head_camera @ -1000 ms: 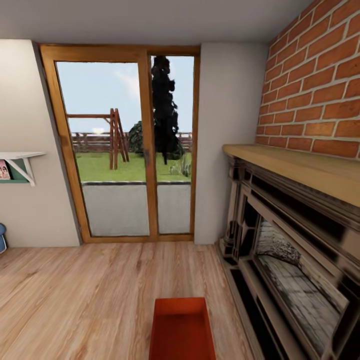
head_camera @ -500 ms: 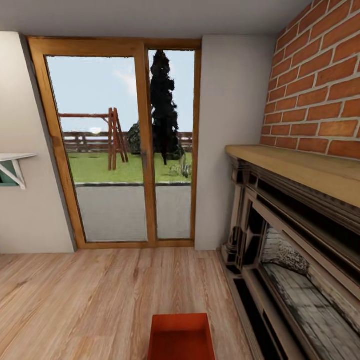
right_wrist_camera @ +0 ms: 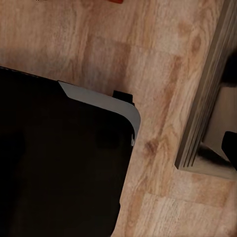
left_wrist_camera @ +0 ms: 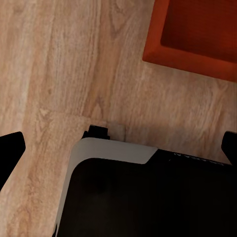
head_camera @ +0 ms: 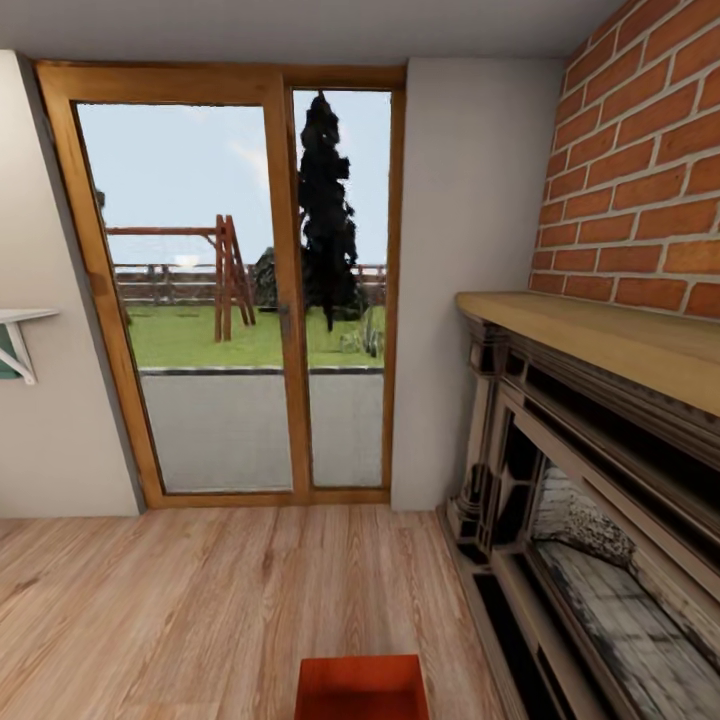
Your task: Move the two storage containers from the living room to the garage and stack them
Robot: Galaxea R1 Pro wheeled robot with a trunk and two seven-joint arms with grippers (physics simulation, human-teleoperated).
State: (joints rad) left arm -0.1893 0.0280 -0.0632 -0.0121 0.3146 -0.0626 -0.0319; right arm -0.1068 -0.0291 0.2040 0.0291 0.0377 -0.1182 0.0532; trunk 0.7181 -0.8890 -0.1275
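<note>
Looking forward from the head camera, a red-orange storage container [head_camera: 361, 687] sits on the light wood plank floor [head_camera: 180, 600] at 6 o'clock, cut off by the frame edge. Only its far end shows, so its long axis seems to run toward 12 o'clock, at the glass patio door [head_camera: 235, 290], though that cannot be confirmed. A brick fireplace [head_camera: 600, 500] with a wooden mantel fills the 3 to 4 o'clock side, just beside the container's right. A small white shelf [head_camera: 20, 335] hangs at 9 o'clock.

From the left wrist camera, the container [left_wrist_camera: 197, 34] rests open side up on the planks, apart from the robot's black and white base [left_wrist_camera: 148, 192]. Dark claw fingertips [left_wrist_camera: 10, 148] stand wide apart, holding nothing.

From the right wrist camera, the base [right_wrist_camera: 59, 158] covers planks near the fireplace's lower trim [right_wrist_camera: 210, 94]. One dark fingertip [right_wrist_camera: 229, 145] shows, so whether this claw is open cannot be told.
</note>
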